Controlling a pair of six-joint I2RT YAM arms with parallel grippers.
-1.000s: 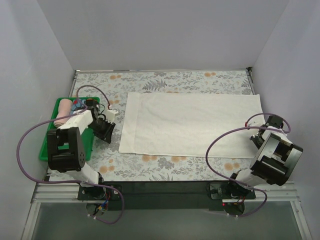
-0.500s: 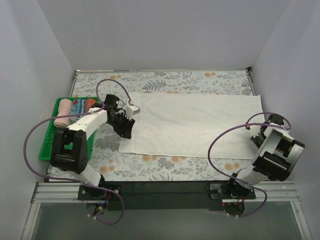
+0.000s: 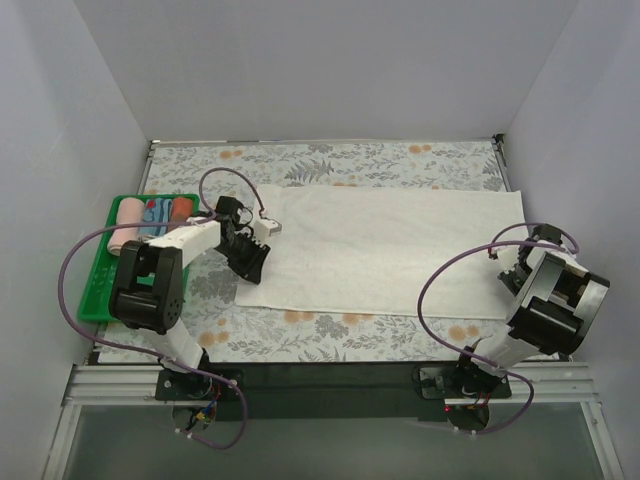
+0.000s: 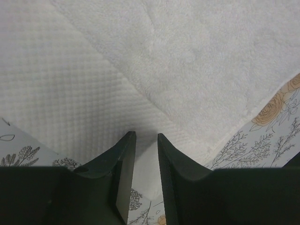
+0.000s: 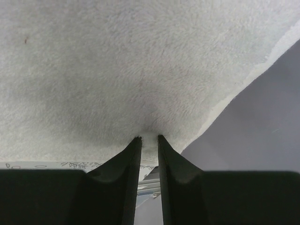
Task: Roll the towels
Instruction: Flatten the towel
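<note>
Plain grey walls box in a table under a floral-printed cover. Spread flat between the two sets of fingers lies the long cream-white terry towel. Outward of the left fingers, a green plastic tray holds the small salmon-pink terry towel, already rolled. The left gripper and right gripper each stand nearly closed, pinching a near corner of the cream cloth. It looks soft, light and limp, so it would likely sag and crease unless both corners travel together; the hemmed corners are the sensible hold. Only the wrist views show the pinch; only the overhead view shows the tray.
</note>
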